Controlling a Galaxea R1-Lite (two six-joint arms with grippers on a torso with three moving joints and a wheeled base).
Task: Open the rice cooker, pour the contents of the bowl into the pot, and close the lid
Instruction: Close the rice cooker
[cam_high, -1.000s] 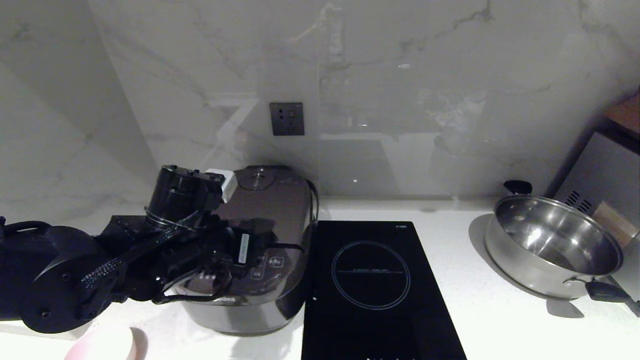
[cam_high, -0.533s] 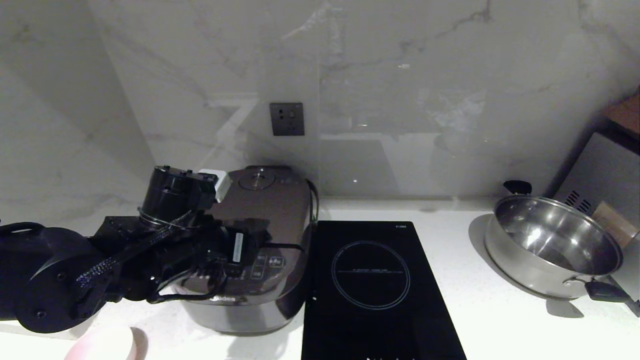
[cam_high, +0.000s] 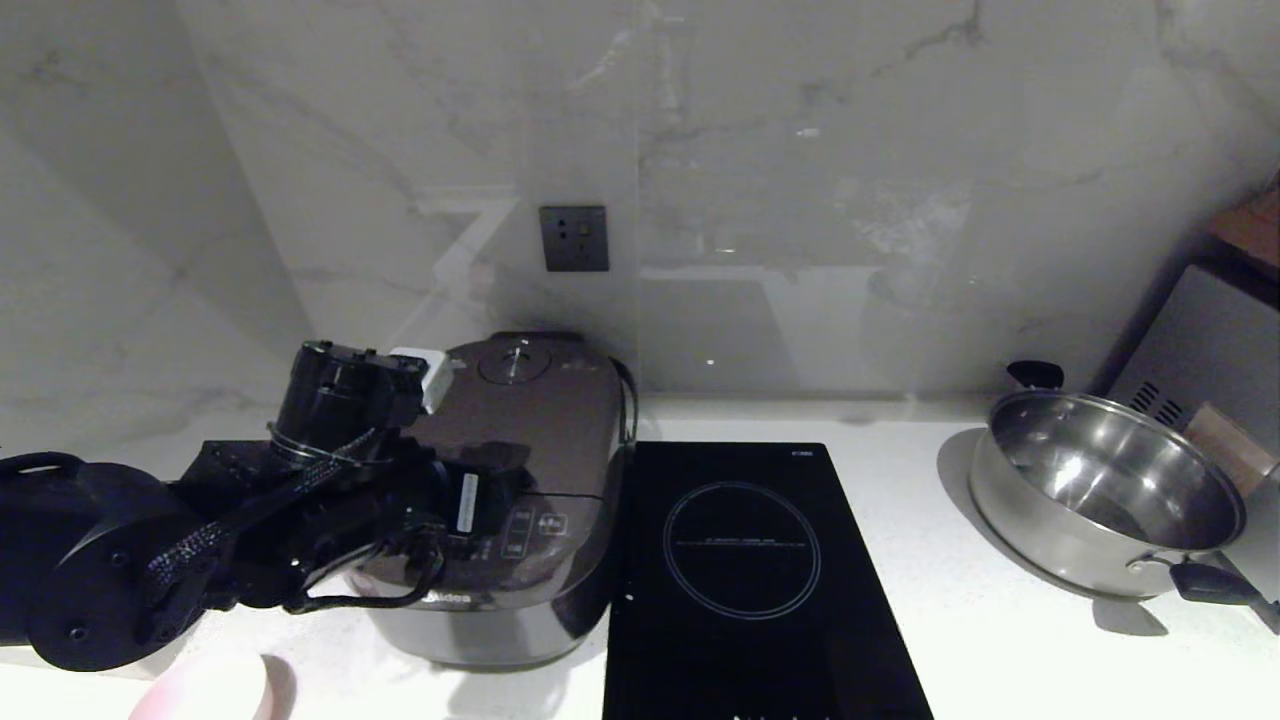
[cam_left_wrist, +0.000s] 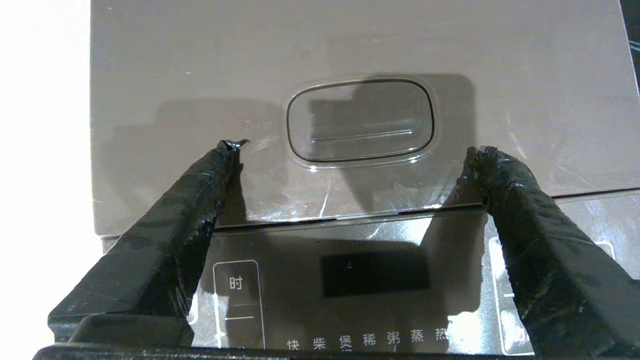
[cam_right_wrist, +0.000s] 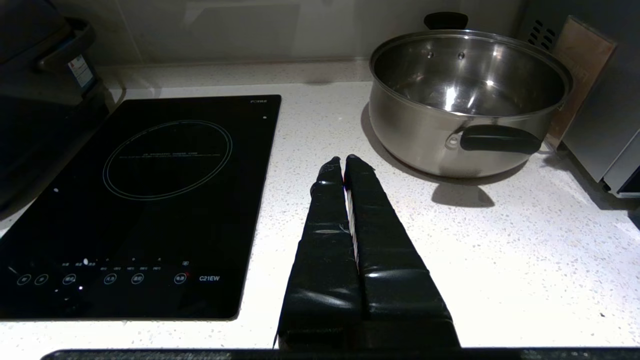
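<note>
1. Dark grey-brown plastic fills the left wrist view: the lid (cam_left_wrist: 350, 50) of the rice cooker (cam_high: 520, 500) is down and latched, with its oval button (cam_left_wrist: 360, 120) between the two tips of the left claw (cam_left_wrist: 355, 150).
2. The left claw stands wide open and holds nothing. Its fingertips (cam_left_wrist: 227, 150) hover just over the lid on either side of the oval button; contact cannot be confirmed.
3. Compared with one second ago, the left arm has drawn slightly towards the robot's left in the head view, exposing more of the lid. The cooker, the induction hob (cam_high: 750, 580) and the steel pan (cam_high: 1100, 490) have not moved.
4. Judgement: the opening step is not yet done; the oval button probably needs a press next.
5. The bowl (cam_high: 205, 690) sits at the near edge of the counter (cam_high: 1000, 640), near the cooker's front left.
6. The right claw (cam_right_wrist: 345, 162) is closed and empty, parked above the counter between hob and pan.
</note>
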